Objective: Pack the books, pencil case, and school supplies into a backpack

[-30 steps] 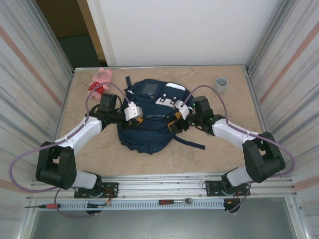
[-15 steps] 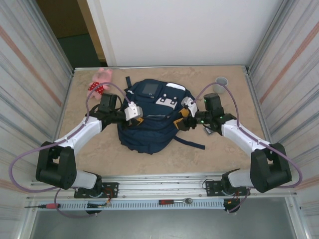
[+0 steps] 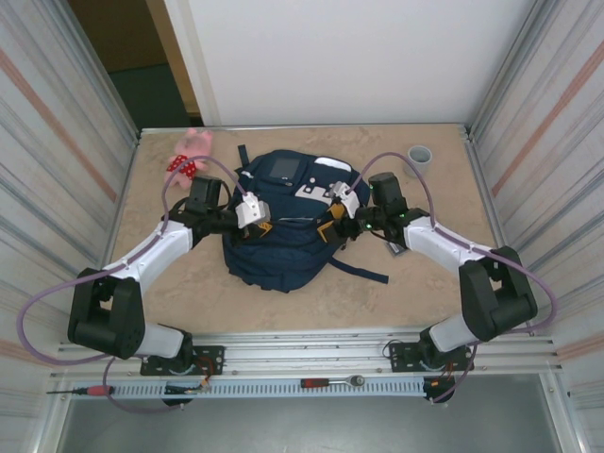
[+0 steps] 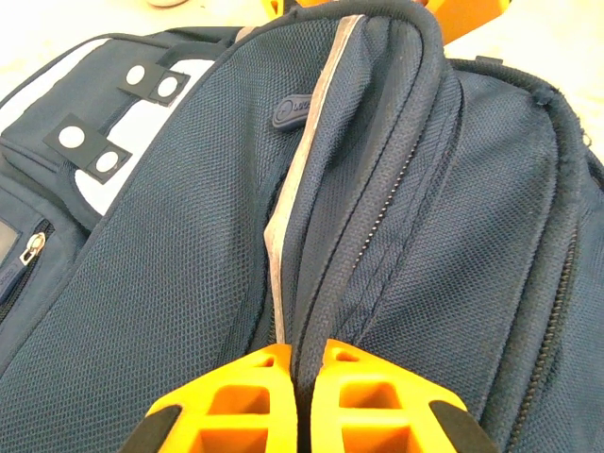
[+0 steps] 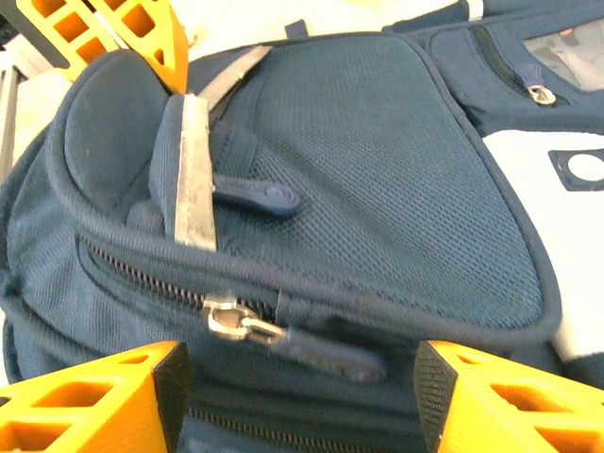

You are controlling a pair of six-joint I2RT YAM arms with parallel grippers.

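The navy backpack (image 3: 283, 247) lies at the middle of the worktop (image 3: 425, 283). The left arm (image 3: 151, 250) reaches in low to the bag's 9 o'clock side and the right arm (image 3: 439, 243) to its 3 o'clock side, both with elbows bent outward. The left hand (image 4: 294, 377) is clenched on the backpack's dark piped edge. The right hand (image 5: 297, 387) is released, its fingers well apart either side of a zip pull (image 5: 241, 326).
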